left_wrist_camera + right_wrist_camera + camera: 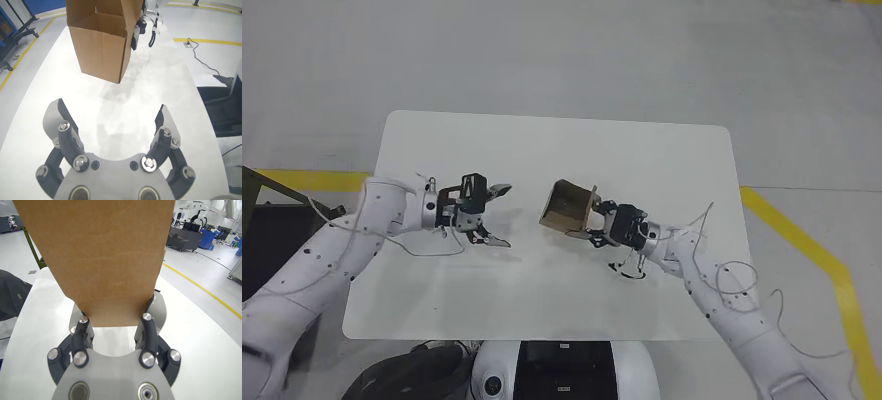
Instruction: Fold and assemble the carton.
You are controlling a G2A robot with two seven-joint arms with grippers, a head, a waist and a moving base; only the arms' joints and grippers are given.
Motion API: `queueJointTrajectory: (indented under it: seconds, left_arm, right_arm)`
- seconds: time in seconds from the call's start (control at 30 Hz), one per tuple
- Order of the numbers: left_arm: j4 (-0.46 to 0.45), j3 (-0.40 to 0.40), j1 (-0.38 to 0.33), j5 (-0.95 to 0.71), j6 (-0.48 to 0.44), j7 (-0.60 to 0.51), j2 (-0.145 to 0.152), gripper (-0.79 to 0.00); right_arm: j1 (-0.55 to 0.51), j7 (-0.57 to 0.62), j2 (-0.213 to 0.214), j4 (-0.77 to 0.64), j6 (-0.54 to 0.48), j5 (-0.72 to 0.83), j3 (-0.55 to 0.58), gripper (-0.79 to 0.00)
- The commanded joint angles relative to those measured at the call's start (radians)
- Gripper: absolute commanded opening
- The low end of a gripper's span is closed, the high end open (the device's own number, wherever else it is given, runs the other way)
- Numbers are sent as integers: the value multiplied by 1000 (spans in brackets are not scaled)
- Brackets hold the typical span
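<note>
Right end effector gripping carton, brown, open-ended

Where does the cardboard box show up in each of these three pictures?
Top view: the box is near the middle of the table, held by the right gripper.
Left wrist view: it is beyond the open left gripper, raised over the table.
Right wrist view: it is close up, gripped by the right gripper.
Shared landmark: the white table.

Plain brown carton, white table
</note>
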Motion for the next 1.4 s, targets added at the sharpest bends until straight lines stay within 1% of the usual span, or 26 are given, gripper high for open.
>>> queueJointTrajectory:
  seconds: [0.0, 0.13, 0.27, 0.37, 0.53, 0.67, 0.8, 0.93, 1.2, 1.37]
  left_arm:
    - [11, 90, -70, -4, 0, 64, 3, 0]
    - [38, 221, -175, 24, 0, 163, -6, 0]
    - [85, 345, -258, 36, 0, 205, -33, 0]
    - [131, 413, -311, 8, 0, 240, -58, 0]
    - [171, 492, -380, -4, 0, 283, -97, 0]
    - [204, 539, -413, 7, 0, 299, -125, 0]
    - [233, 581, -438, 16, 0, 315, -145, 0]
    - [252, 581, -441, 27, 0, 337, -159, 0]
    - [257, 581, -431, 16, 0, 337, -176, 0]
    - [255, 581, -431, -36, 0, 337, -175, 0]
  right_arm:
    - [-23, 23, 7, -41, -13, -3, 9, -422]
    - [-45, 60, 11, -85, -29, 13, 11, -416]
    - [-49, 86, 11, -109, -24, 27, 11, -400]
    - [-52, 97, 13, -122, -20, 26, 10, -400]
    - [-51, 120, 11, -128, -16, 19, -7, -397]
    - [-46, 124, 8, -123, -9, 24, -17, -400]
    - [-43, 121, 8, -119, -5, 25, -19, -400]
    - [-42, 122, 8, -120, -3, 28, -22, -397]
    - [-42, 108, 6, -117, 8, 50, -26, -397]
    - [-44, 77, 4, -108, 3, 74, -29, -391]
